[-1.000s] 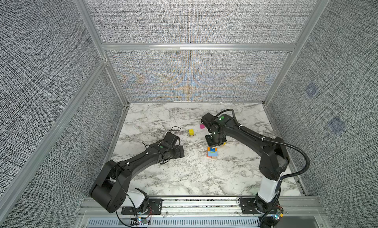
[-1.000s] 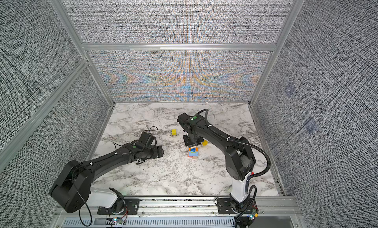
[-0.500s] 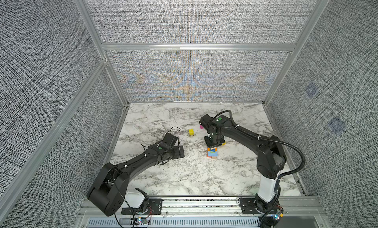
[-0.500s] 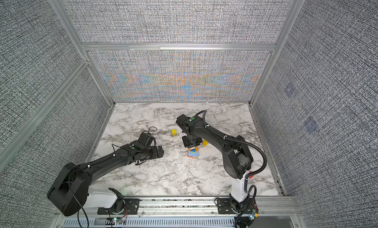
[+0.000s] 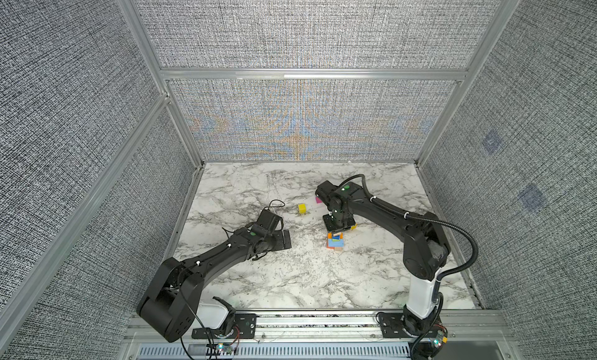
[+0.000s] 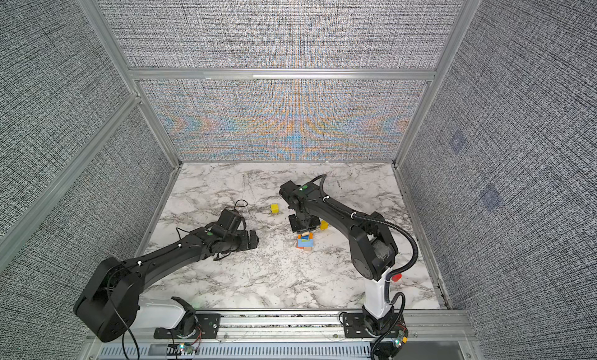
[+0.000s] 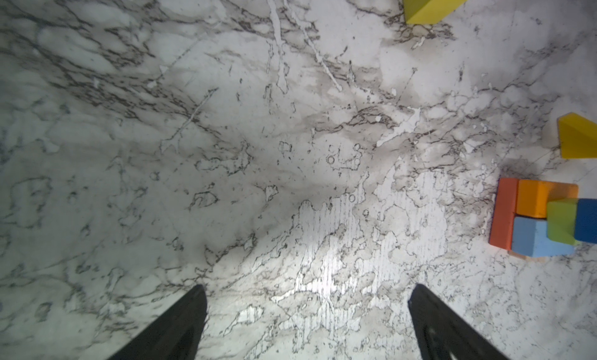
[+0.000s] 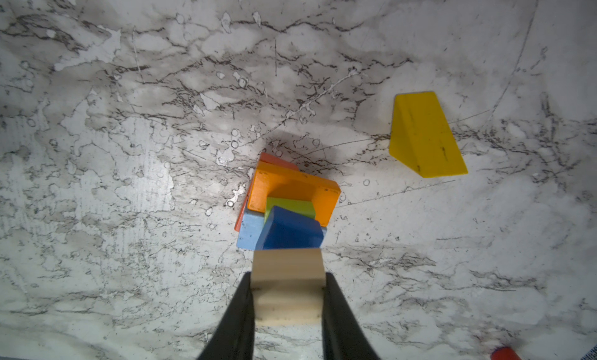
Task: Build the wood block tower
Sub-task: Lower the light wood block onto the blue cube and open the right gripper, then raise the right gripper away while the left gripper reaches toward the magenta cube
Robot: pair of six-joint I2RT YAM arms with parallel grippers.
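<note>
The tower [image 5: 335,242] [image 6: 305,242] stands right of the table's middle: an orange brick [image 8: 290,188] and a light blue brick [image 8: 250,230] low down, with a green cube and a blue cube [image 8: 290,234] above. My right gripper [image 8: 287,277] [image 5: 337,227] [image 6: 303,224] hangs just over it, shut on a tan wood block [image 8: 287,287]. My left gripper [image 7: 307,290] [image 5: 284,242] [image 6: 253,239] is open and empty over bare table, to the left of the tower [image 7: 533,219]. The lowest layers are partly hidden.
A loose yellow cube [image 5: 302,208] [image 6: 274,208] lies behind and left of the tower. A yellow wedge [image 8: 426,135] [image 5: 353,226] lies close beside it, and a magenta block [image 5: 318,200] shows behind the right arm. Fabric walls enclose the marble table [image 5: 290,277].
The right arm has shifted slightly left with the tan block still held over the tower. The left jaws have opened a little wider.
</note>
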